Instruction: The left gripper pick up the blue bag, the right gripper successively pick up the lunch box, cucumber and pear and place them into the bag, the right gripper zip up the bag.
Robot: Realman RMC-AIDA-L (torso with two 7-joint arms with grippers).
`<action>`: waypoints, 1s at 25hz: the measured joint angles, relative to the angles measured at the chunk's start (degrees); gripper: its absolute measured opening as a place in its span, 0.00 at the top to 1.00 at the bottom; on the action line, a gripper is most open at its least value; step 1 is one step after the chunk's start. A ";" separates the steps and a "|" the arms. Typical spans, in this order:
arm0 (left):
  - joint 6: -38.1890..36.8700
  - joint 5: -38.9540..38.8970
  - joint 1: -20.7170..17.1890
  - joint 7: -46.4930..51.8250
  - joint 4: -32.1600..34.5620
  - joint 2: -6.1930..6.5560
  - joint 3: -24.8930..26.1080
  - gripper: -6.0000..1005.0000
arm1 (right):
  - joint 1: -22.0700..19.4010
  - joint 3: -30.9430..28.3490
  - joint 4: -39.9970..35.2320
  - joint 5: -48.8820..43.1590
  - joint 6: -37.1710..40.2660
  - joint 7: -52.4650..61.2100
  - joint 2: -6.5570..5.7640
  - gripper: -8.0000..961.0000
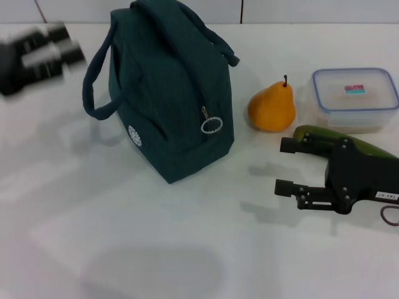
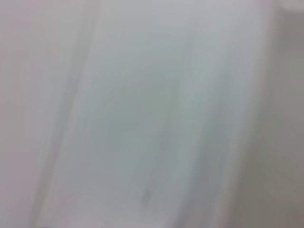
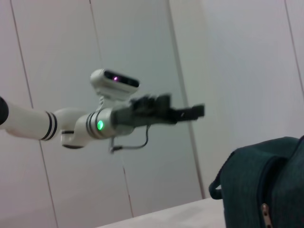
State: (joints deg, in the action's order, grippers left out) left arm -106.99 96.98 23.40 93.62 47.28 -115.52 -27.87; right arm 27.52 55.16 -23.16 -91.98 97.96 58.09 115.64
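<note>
The blue bag (image 1: 165, 93) stands upright in the middle of the table, zipped, with its ring zipper pull (image 1: 211, 124) facing me; it also shows in the right wrist view (image 3: 266, 185). My left gripper (image 1: 43, 56) is blurred in the air to the bag's left, apart from it; the right wrist view shows it (image 3: 195, 111) too. My right gripper (image 1: 285, 167) is open and empty, low over the table to the bag's right. The pear (image 1: 272, 106) stands beside the bag. The lunch box (image 1: 355, 96) sits behind the cucumber (image 1: 318, 134), which my right gripper partly covers.
The white table (image 1: 156, 249) runs to a white panelled wall (image 1: 312, 9) at the back. The left wrist view shows only a blurred pale surface.
</note>
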 joint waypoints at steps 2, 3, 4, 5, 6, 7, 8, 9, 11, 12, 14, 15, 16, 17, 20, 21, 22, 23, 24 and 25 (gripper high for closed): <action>3.48 0.13 2.64 5.34 -0.01 1.10 0.98 0.12 | -0.11 -0.03 -0.02 0.28 -0.20 0.00 -0.11 0.19; 5.11 0.34 3.92 7.57 0.00 1.66 1.00 0.12 | -0.29 -0.07 -0.04 0.58 -0.29 0.00 -0.17 0.19; 6.59 0.88 4.94 9.55 0.07 2.04 0.92 0.12 | -0.33 -0.08 -0.04 0.78 -0.33 0.00 -0.19 0.19; 8.01 1.49 6.07 11.47 0.20 2.40 0.83 0.12 | -0.42 -0.10 -0.04 1.02 -0.37 0.00 -0.22 0.19; 9.20 2.26 7.02 13.14 0.35 2.61 0.73 0.12 | -0.52 -0.12 -0.05 1.25 -0.40 0.00 -0.24 0.19; 10.25 3.39 8.13 15.26 0.53 2.88 0.69 0.12 | -0.63 -0.13 -0.05 1.46 -0.43 0.00 -0.29 0.19; 11.14 4.50 9.28 17.49 0.83 3.19 0.66 0.12 | -0.81 -0.13 -0.02 1.79 -0.47 0.00 -0.30 0.19; 11.69 6.12 10.28 20.13 1.36 3.45 0.62 0.12 | -0.96 -0.14 -0.01 2.01 -0.51 0.00 -0.33 0.19; 12.27 11.03 12.51 28.02 3.87 4.02 0.16 0.12 | -1.33 -0.20 -0.12 2.21 -0.58 0.00 -0.35 0.19; 12.29 13.20 13.14 31.02 5.26 4.15 -0.56 0.12 | -1.45 -0.28 -0.17 2.24 -0.60 0.00 -0.35 0.19; 12.17 18.18 14.18 38.84 9.15 4.30 -3.49 0.12 | -1.53 -0.64 -0.22 2.26 -0.65 0.00 -0.35 0.19; 12.09 20.11 14.29 42.71 12.00 4.25 -6.08 0.12 | -1.67 -0.85 -0.26 2.25 -0.67 0.00 -0.37 0.19; 12.05 21.14 14.30 44.74 13.42 4.18 -7.41 0.12 | -1.85 -1.28 -0.35 2.26 -0.68 0.00 -0.39 0.19; 12.05 22.61 14.17 47.79 16.03 3.92 -9.65 0.12 | -2.09 -1.73 -0.40 2.26 -0.68 0.00 -0.41 0.19; 12.26 27.17 13.66 54.91 23.41 2.76 -13.85 0.12 | -2.61 -2.54 -0.45 2.26 -0.69 0.00 -0.44 0.19; 12.33 28.78 13.49 57.25 26.33 2.04 -14.53 0.12 | -2.74 -2.58 -0.45 2.26 -0.69 0.00 -0.43 0.19; 12.34 29.24 13.47 57.98 27.32 1.64 -14.62 0.12 | -2.78 -2.59 -0.44 2.26 -0.69 0.00 -0.43 0.19; 12.35 30.14 13.43 59.33 28.95 0.96 -14.85 0.13 | -2.80 -2.60 -0.36 2.25 -0.69 0.00 -0.43 0.19; 12.35 30.72 13.43 60.29 30.03 0.36 -15.19 0.13 | -2.80 -2.60 -0.32 2.26 -0.68 0.00 -0.42 0.19; 12.35 31.34 13.51 61.19 30.51 0.01 -15.78 0.14 | -2.82 -2.60 -0.28 2.26 -0.68 0.00 -0.42 0.19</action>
State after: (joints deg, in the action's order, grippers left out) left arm -94.64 128.32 36.90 154.82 77.78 -115.50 -43.65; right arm 24.70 52.56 -23.44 -89.72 97.29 58.09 115.21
